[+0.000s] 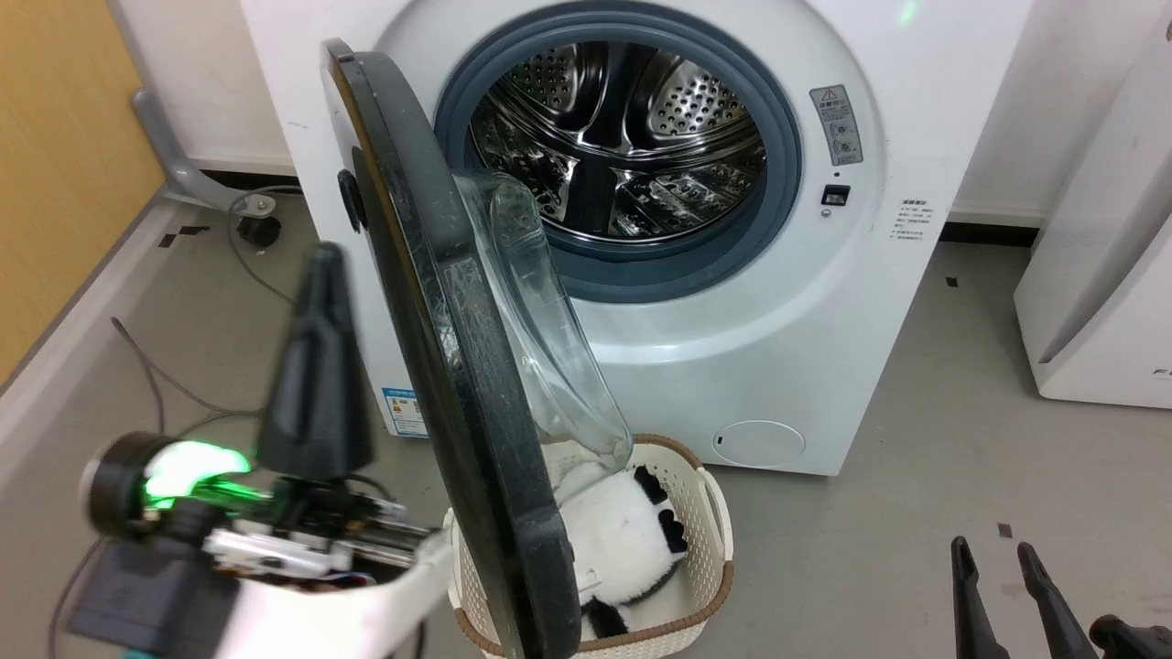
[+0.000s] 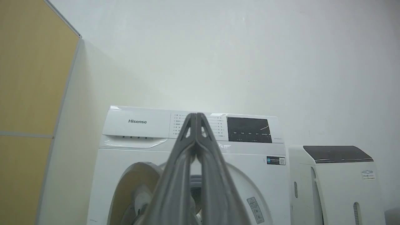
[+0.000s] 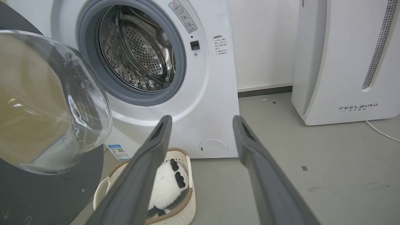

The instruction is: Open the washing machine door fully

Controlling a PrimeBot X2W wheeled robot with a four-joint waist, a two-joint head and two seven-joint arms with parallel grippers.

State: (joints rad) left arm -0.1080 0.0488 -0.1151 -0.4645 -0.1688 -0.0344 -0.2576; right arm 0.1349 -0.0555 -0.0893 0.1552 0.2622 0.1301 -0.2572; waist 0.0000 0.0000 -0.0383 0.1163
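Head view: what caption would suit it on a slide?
Washing machine door standing open over a basket holding a plush toy, shut left gripper beside its outer face.

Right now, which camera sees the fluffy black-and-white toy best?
The head view: it looks down on the toy in its basket. In the right wrist view a finger covers part. The left wrist view aims higher, at the washing machine.

door: glossy black rim, clear glass bowl | drum: shiny perforated steel | basket: woven-look plastic
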